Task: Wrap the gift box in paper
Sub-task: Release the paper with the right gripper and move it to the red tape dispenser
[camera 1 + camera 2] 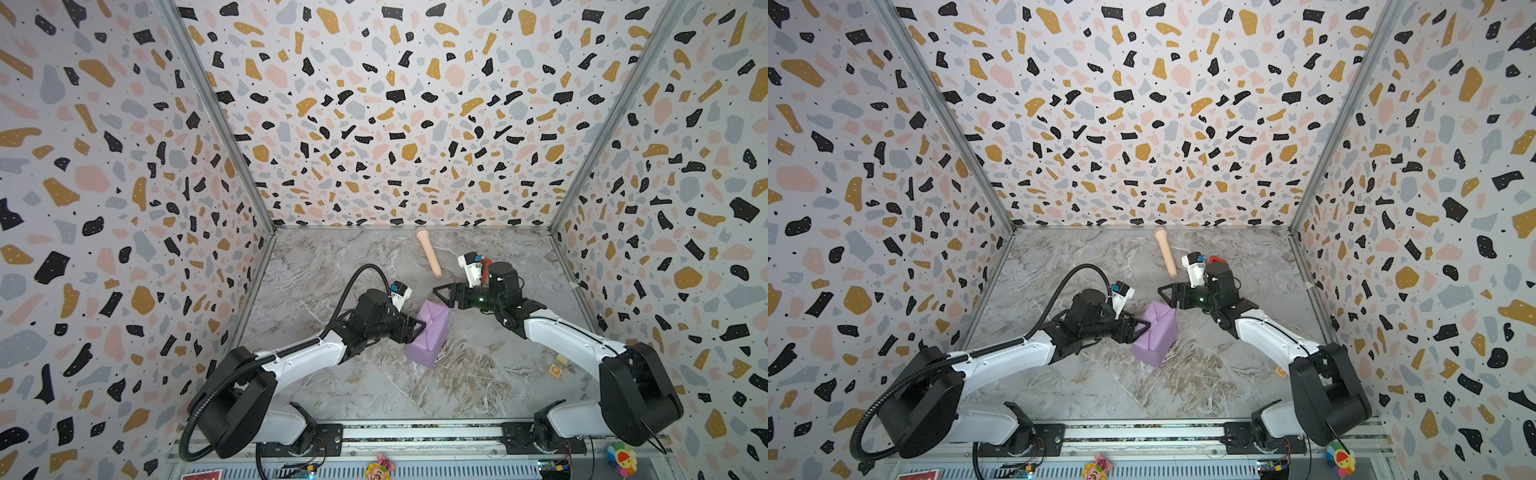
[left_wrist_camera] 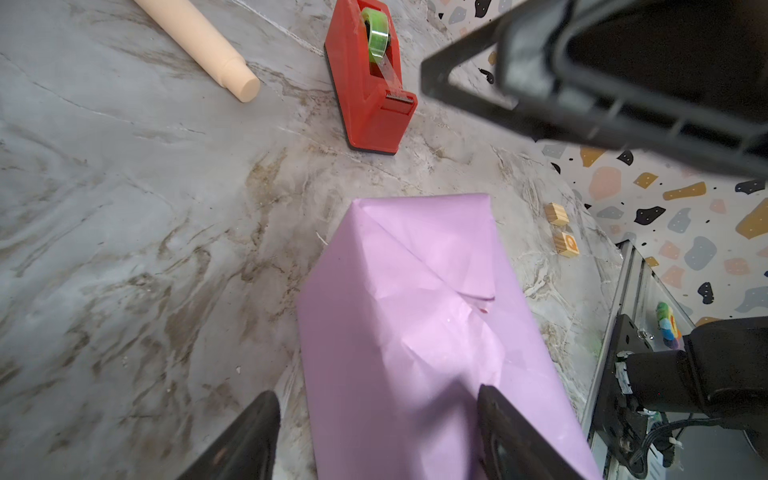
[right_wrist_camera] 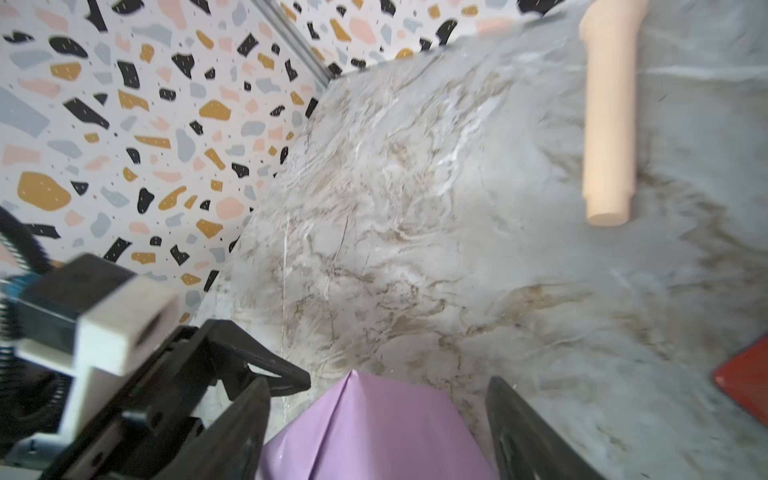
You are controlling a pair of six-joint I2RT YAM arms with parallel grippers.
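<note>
The paper (image 1: 430, 332) (image 1: 1156, 336) is folded lilac side out into a closed parcel on the marble table, with diagonal creases on its upper face (image 2: 415, 299). The gift box is hidden inside it. My left gripper (image 1: 415, 330) (image 1: 1142, 326) (image 2: 378, 399) is open at the parcel's left side, one finger (image 2: 498, 424) over the upper face and the other finger (image 2: 257, 428) beside it above the table. My right gripper (image 1: 442, 296) (image 1: 1168, 293) (image 3: 378, 386) hangs open just above the parcel's far end (image 3: 374, 428), holding nothing.
A beige toy microphone (image 1: 429, 255) (image 2: 199, 45) (image 3: 609, 124) lies at the back. A red tape dispenser (image 2: 370, 83) (image 1: 1217, 259) stands behind the right gripper. Two small wooden blocks (image 1: 557, 365) (image 2: 561, 232) sit near the right wall. Patterned walls close in three sides.
</note>
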